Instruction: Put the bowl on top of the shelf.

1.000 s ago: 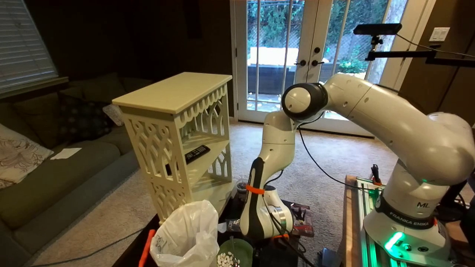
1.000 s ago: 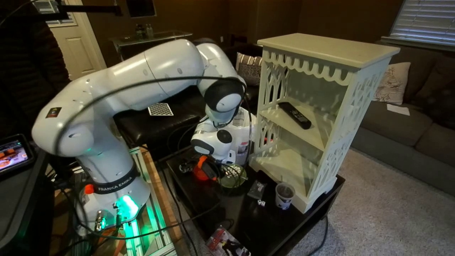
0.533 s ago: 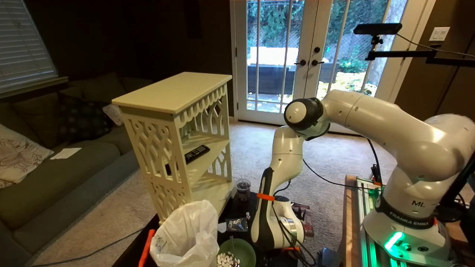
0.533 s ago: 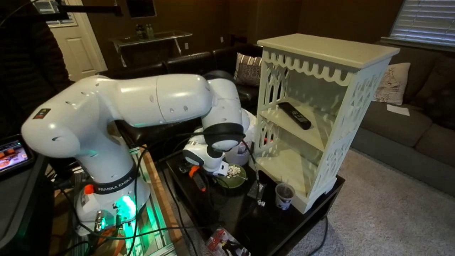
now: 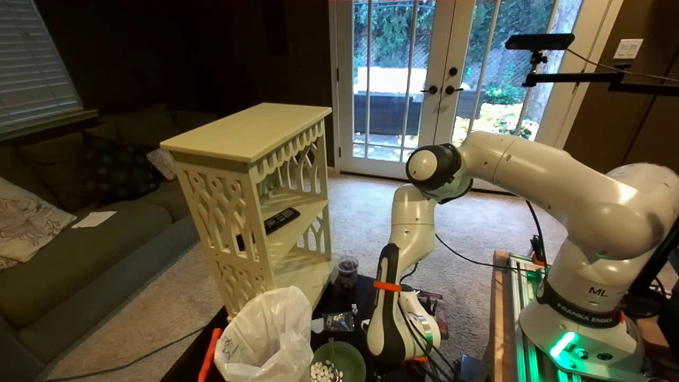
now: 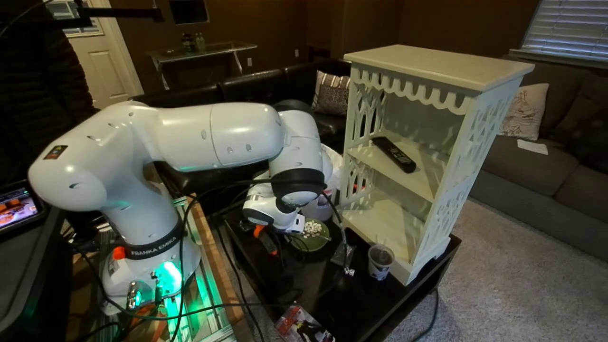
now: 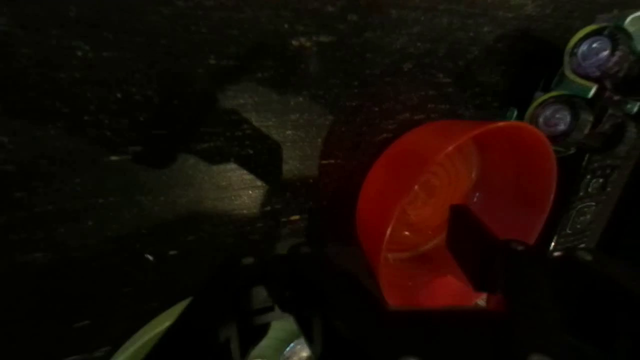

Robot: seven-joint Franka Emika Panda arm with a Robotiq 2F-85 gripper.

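Note:
The red bowl point(image 7: 415, 215) is on the dark table in the wrist view, its opening facing obliquely toward the camera. My gripper point(image 7: 390, 225) is open and low at the bowl. Its right finger reaches inside the bowl; its left finger, hard to see against the dark table, is outside the left wall. I cannot tell whether either finger touches. In the exterior views the arm hides the bowl and most of the gripper. The cream shelf shows in both exterior views point(image 5: 246, 130) point(image 6: 437, 66), standing on the table, its flat top bare and well above the gripper.
A green dish point(image 6: 308, 243) with white pieces and a spoon lies beside the gripper. A bin with a white bag point(image 5: 265, 339), a packet point(image 5: 338, 321) and a plastic cup point(image 6: 380, 261) stand near the shelf. A remote point(image 6: 394, 154) lies on its middle tier. Cables hang by the arm.
The arm has lowered and the hand has moved down and back toward the robot base, mostly in the first half second. The red bowl, partly visible earlier in an exterior view, is now hidden there.

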